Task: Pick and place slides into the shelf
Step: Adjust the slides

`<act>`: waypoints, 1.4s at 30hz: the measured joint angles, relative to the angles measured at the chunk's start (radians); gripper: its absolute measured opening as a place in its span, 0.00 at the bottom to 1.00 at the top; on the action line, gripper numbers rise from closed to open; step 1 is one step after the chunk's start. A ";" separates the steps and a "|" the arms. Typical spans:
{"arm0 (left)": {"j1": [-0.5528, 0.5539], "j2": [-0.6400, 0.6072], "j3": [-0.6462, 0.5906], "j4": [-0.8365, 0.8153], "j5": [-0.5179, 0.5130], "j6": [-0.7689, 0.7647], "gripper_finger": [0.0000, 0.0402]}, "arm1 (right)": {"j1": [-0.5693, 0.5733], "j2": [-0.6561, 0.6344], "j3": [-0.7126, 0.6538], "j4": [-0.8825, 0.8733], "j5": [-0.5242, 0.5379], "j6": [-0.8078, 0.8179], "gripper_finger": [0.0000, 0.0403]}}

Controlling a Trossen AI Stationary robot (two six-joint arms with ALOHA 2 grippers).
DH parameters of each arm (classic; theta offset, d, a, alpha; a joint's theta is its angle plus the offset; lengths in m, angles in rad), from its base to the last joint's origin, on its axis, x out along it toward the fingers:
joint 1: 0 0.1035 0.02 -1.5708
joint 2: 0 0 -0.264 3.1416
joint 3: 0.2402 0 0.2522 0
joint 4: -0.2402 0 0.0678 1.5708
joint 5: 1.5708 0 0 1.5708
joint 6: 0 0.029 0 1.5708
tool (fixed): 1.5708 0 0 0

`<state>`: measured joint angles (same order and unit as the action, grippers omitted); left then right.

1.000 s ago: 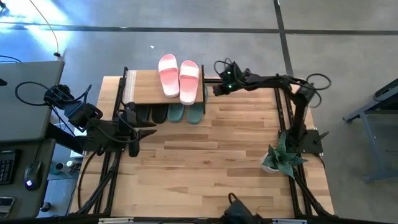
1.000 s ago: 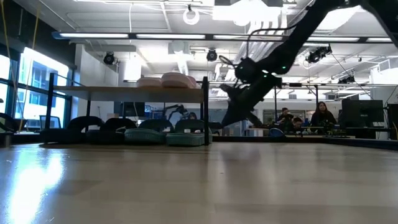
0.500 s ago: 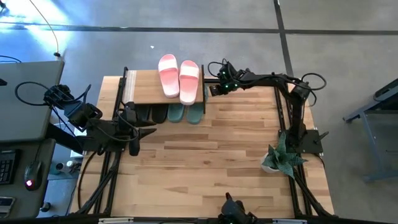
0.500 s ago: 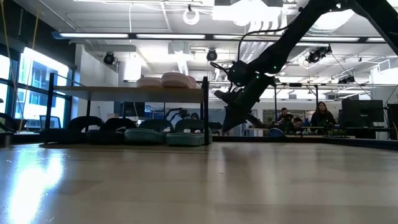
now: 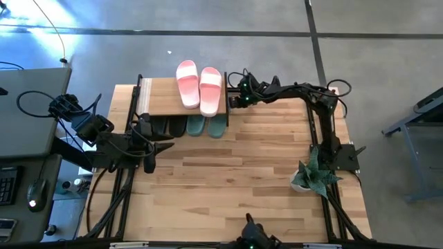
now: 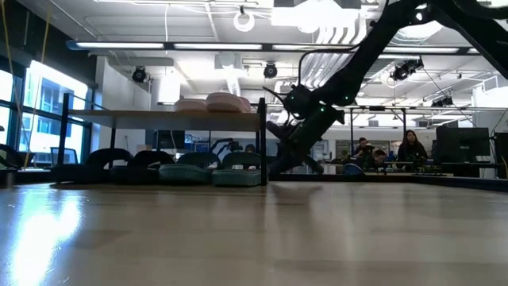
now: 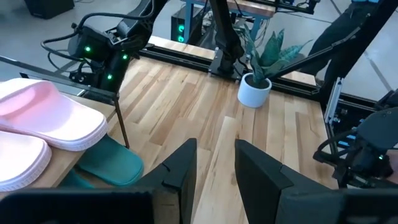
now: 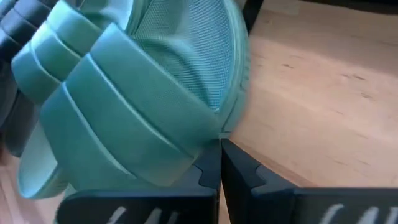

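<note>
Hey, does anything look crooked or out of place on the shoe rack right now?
Mostly tidy. The pale pink rubber slides sit side by side on the low black-framed shelf's wooden top board, black slides and sage green slides below. The one oddity: the pink pair's toes overhang the board's far edge. The right hand is at the shelf's end.

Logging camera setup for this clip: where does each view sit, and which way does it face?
High: overhead, straight down; both arms, shelf.
Low: tabletop height, level across to the shelf; right arm from above.
Left wrist: past the left gripper, open, toward pink slides, plant.
Right wrist: right gripper, shut, beside a green slide.
Shared: green slides in all four.
</note>
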<state>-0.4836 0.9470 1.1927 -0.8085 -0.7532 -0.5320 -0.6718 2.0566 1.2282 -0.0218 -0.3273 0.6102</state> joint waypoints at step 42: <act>0.000 0.000 0.000 0.000 0.000 0.000 0.24 | 0.017 0.032 0.016 0.122 -0.029 0.093 0.00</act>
<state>-0.4839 0.9470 1.1927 -0.8089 -0.7528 -0.5320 -0.6544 2.0888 1.2438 0.0998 -0.3558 0.7027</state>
